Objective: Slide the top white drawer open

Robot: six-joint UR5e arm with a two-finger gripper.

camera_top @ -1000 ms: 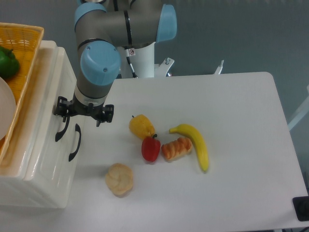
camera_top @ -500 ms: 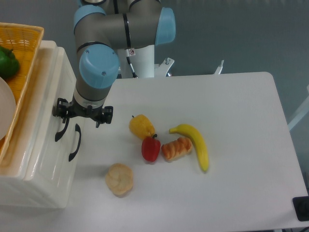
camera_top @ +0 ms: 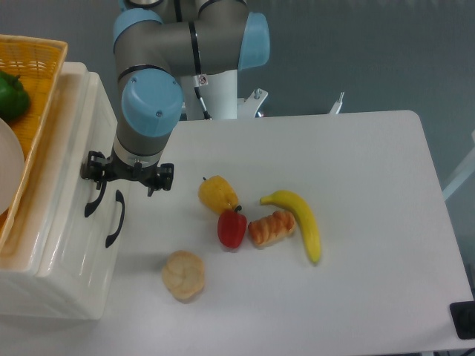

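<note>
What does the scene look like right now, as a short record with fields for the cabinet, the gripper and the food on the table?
cabinet: white, left of table, two black handles on its front
top drawer: looks closed
top handle: under the gripper
gripper: over the top handle; open, not gripping
basket: on the cabinet, green pepper inside
table: yellow pepper, red pepper, pastry, banana, bun

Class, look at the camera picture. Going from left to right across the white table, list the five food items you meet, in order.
Bread roll → yellow pepper → red pepper → croissant-like pastry → banana.
</note>
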